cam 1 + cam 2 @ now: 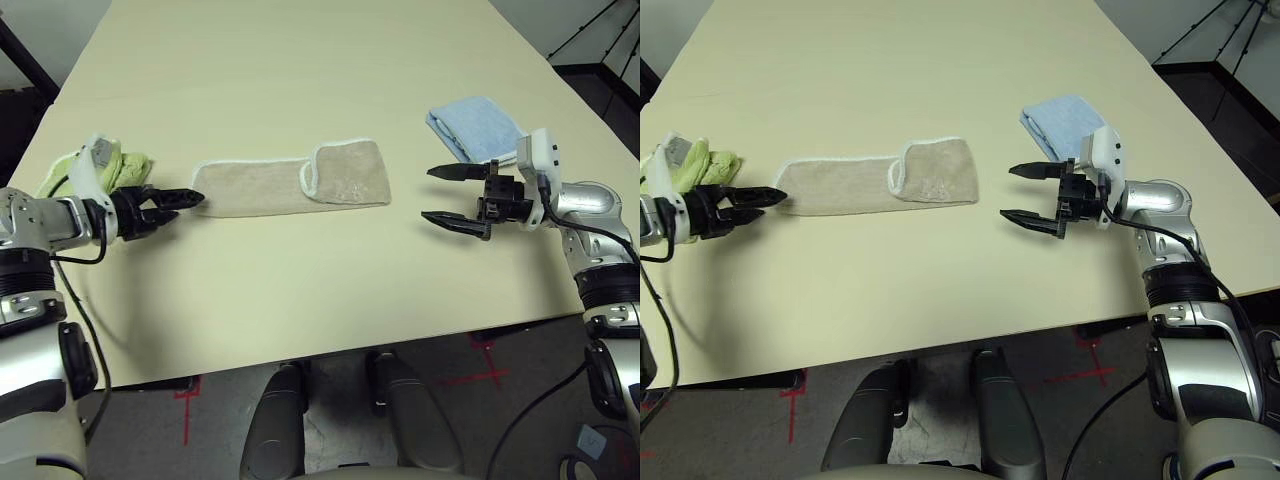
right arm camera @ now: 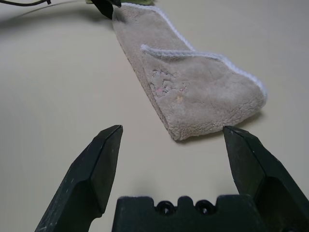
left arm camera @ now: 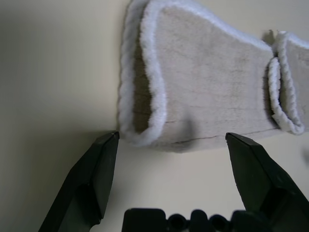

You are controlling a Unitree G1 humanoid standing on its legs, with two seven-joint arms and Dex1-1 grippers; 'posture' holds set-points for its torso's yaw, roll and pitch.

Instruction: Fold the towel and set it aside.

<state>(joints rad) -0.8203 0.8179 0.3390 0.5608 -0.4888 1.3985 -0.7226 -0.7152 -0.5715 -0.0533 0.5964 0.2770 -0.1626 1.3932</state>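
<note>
Three towels lie on one bench point(image 1: 300, 60): one beige towel point(image 1: 290, 182), one lime-green towel point(image 1: 128, 165) and one light blue towel point(image 1: 475, 126). Two grippers reach in, one left gripper point(image 1: 185, 200) and one right gripper point(image 1: 440, 195).

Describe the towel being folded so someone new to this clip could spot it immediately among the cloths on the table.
On the cream table, look midway between the two open pincers: the towel lies there as a long strip with its right end folded back over itself. It is beige-tan terry with white stitched edging, unlike the lime-green towel behind the left pincer and the light blue towel near the right pincer.
</note>
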